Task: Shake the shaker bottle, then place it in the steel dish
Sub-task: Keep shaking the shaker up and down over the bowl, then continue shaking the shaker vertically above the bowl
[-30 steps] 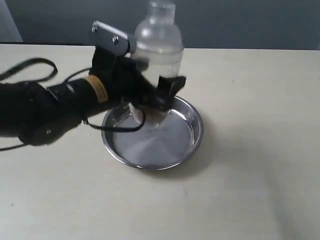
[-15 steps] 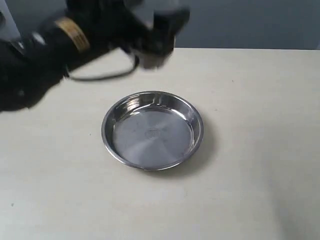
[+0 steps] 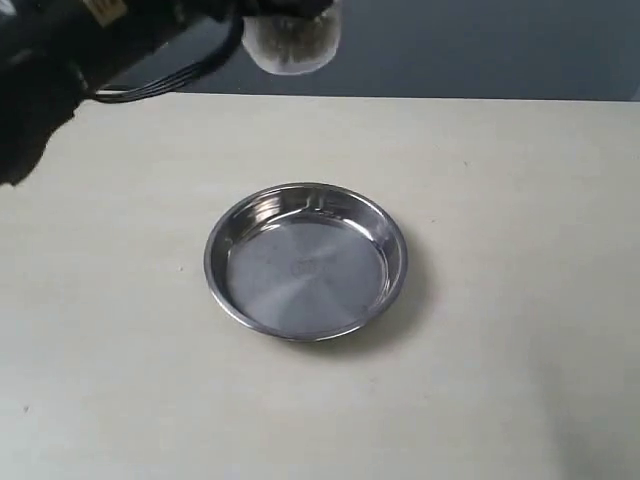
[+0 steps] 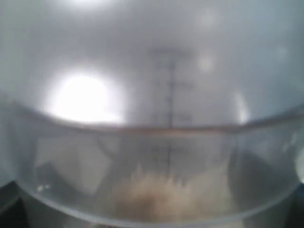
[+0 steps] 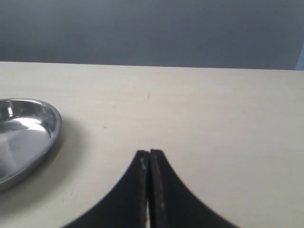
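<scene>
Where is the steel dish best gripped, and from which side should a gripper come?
Probably at its rim: the steel dish lies flat on the table, shallow and wide, so the low sloped wall is the only part that stands up. Come from above, one finger inside and one outside.

No text can be read. A printed graduation scale is seen on the shaker bottle; its numerals are blurred. A faint stamped mark is noted at the centre of the steel dish, illegible. A yellow label on the left arm, at 11 o'clock from the dish, is cut off and unreadable.
</scene>
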### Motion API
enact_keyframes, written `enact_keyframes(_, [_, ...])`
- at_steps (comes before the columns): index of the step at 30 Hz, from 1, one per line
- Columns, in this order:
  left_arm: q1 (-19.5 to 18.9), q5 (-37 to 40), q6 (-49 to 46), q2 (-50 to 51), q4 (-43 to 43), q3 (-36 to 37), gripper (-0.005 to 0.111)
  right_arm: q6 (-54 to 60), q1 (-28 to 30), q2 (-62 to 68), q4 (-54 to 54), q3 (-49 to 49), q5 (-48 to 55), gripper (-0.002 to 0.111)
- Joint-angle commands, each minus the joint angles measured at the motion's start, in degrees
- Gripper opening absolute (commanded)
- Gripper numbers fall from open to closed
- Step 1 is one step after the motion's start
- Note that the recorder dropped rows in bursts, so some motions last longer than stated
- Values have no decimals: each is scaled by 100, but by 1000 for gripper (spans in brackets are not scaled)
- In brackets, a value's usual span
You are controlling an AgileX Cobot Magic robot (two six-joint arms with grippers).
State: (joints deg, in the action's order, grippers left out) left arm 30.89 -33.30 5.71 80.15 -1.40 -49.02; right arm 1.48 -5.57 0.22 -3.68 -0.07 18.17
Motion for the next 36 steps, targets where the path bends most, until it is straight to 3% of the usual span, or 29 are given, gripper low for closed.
enact_keyframes(1, [14, -1374, 1070, 1141, 392, 1394, 0, 1, -20, -22, -2, 7, -64, -1])
enact_keyframes(3, [13, -2900, 1336, 1097, -390, 1562, 0, 1, -20, -22, -2, 7, -64, -1])
enact_keyframes(5, [13, -3276, 1404, 766, -634, 1277, 0, 1, -20, -22, -2, 7, -64, -1])
enact_keyframes(8, [13, -1653, 844, 257, -692, 914, 0, 1, -20, -22, -2, 7, -64, -1])
enact_keyframes(10, [13, -500, 481, 450, -128, 980, 0, 1, -20, -22, -2, 7, -64, -1])
enact_keyframes(11, [2, -391, 404, 697, 174, 1143, 0, 1, -20, -22, -2, 7, -64, -1])
enact_keyframes(13, [2, -949, 396, 1137, 250, 1441, 0, 1, -20, -22, -2, 7, -64, -1])
enact_keyframes(17, [14, -2468, 469, 753, -865, 1156, 0, 1, -20, -22, -2, 7, -64, -1])
enact_keyframes(19, [3, -2026, 445, 330, -778, 673, 0, 1, -20, -22, -2, 7, -64, -1])
enact_keyframes(21, [-6, -987, 189, 171, -457, 392, 0, 1, -20, -22, -2, 7, -64, -1])
enact_keyframes(24, [-63, 188, 26, 447, -69, 519, 0, 1, -20, -22, -2, 7, -64, -1])
enact_keyframes(26, [-46, 48, 324, 738, -99, 796, 0, 1, -20, -22, -2, 7, -64, -1])
enact_keyframes(30, [61, -1498, 453, 333, -1308, 658, 0, 1, -20, -22, -2, 7, -64, -1])
enact_keyframes(32, [61, -1060, 193, 31, -1111, 463, 0, 1, -20, -22, -2, 7, -64, -1])
enact_keyframes(34, [40, 185, -330, 129, -99, 462, 0, 1, -20, -22, -2, 7, -64, -1])
enact_keyframes(35, [-1, 475, -377, 641, 556, 790, 0, 1, -20, -22, -2, 7, -64, -1])
enact_keyframes(36, [-1, 268, -223, 791, 573, 952, 0, 1, -20, -22, -2, 7, -64, -1])
